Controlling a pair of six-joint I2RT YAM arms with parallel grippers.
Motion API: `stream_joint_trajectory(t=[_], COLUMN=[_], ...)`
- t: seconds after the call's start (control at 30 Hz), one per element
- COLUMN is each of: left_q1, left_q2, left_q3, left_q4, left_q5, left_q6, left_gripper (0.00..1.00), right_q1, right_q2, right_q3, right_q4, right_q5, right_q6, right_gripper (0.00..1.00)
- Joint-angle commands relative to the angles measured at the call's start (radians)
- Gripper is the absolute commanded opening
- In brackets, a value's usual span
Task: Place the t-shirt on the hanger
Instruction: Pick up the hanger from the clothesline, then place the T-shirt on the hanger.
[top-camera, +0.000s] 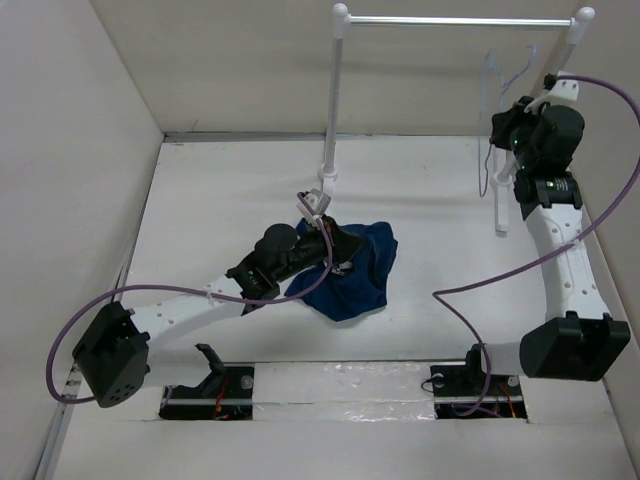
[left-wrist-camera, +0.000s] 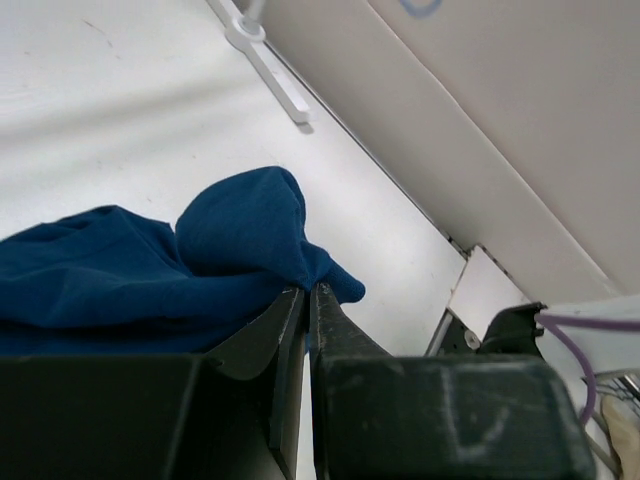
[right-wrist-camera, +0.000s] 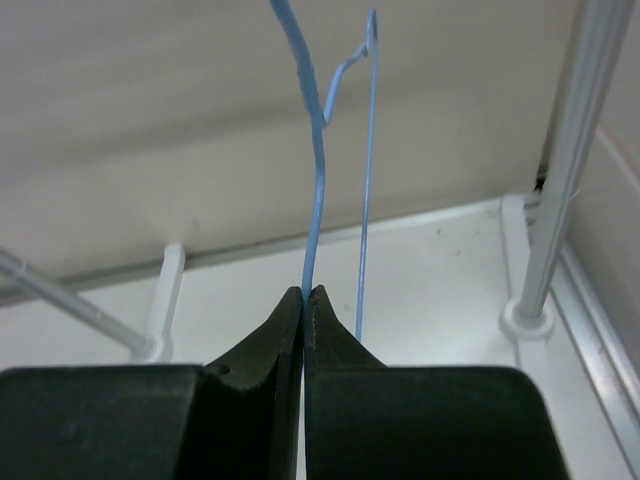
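The dark navy t-shirt (top-camera: 358, 268) hangs bunched over the white table near the middle. My left gripper (top-camera: 335, 245) is at its upper middle, and in the left wrist view the gripper (left-wrist-camera: 308, 290) is shut on a fold of the t-shirt (left-wrist-camera: 150, 270) at the fingertips. The pale blue wire hanger (top-camera: 487, 110) hangs upright at the back right, below the rail. My right gripper (top-camera: 503, 135) is raised beside it, and in the right wrist view the gripper (right-wrist-camera: 306, 292) is shut on the hanger's wire (right-wrist-camera: 318, 170).
A white tubular garment rail (top-camera: 460, 20) spans the back, with one post at the centre (top-camera: 330, 100) and one at the right (right-wrist-camera: 570, 150). White walls enclose the table on the left, back and right. Purple cables loop from both arms.
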Motion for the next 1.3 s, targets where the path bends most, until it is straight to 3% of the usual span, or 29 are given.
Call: stream_joint_trajectory(t=[0.0,0.13,0.43,0.6,0.73,0.97,1.27], left_q1=[0.013,0.065,0.221,0.296,0.309,0.309,0.281], left_q2=[-0.019,-0.002,0.163,0.214,0.225,0.234,0.179], left_q3=[0.070,0.089,0.206,0.308,0.380,0.417,0.386], left_q4=[0.067,0.083,0.124,0.075,0.031,0.000,-0.026], left_q5=[-0.043,-0.112,-0.076,-0.074,-0.099,-0.109,-0.129], left_q6=[-0.009,0.003,-0.004,0.002,0.038,0.034,0.051], left_gripper=[0.00,0.00,0.00,0.00,0.00,0.00,0.00], right_q1=[-0.002,0.046,0.153,0.219,0.245,0.245,0.245], right_q2=[-0.113,-0.264,-0.680,-0.906,-1.023,-1.080,-1.056], right_q3=[-0.096,-0.243,-0.584,-0.632,-0.647,-0.664,-0.705], right_q4=[0.101,0.148,0.080,-0.193,-0.278,-0.388,-0.287], right_q5=[-0.126,-0.227,-0.496,-0.554,-0.604,-0.632,-0.564], right_q6=[0.038,0.083,0.106,0.040,0.072,0.042,0.042], right_gripper=[0.00,0.00,0.00,0.00,0.00,0.00,0.00])
